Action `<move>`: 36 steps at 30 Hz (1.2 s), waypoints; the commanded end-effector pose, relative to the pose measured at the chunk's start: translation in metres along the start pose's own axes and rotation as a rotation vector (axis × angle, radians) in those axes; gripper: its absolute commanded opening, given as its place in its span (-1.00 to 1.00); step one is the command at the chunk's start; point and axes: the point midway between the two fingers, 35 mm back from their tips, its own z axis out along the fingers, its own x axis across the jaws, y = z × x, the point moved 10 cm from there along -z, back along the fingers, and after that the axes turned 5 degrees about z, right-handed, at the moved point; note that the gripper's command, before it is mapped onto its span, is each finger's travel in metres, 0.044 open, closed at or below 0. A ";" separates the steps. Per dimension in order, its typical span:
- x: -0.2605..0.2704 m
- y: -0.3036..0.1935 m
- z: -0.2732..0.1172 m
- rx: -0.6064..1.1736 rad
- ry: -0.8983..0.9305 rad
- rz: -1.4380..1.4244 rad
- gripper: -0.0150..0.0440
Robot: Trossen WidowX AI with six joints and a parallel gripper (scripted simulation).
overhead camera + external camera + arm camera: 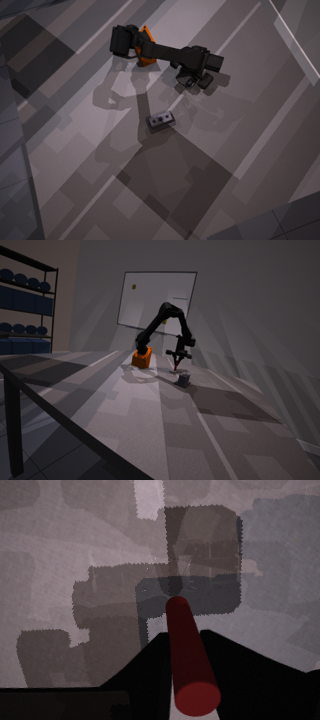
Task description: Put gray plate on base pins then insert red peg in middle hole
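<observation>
The red peg (189, 655) looks like smooth matt plastic with no shine on it, and the gripper (187, 645) clamped round it is flat black (basically zero reflections). The gray plate (160, 118) reads as dull metal, slightly brighter at its 12 o'clock edge. The table (144, 420) looks matt and faintly grainy.

Top view straight down, exterior low and distant, wrist close above table (60, 540)
</observation>
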 end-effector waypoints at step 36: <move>0.019 0.029 -0.061 0.027 0.009 -0.001 -0.49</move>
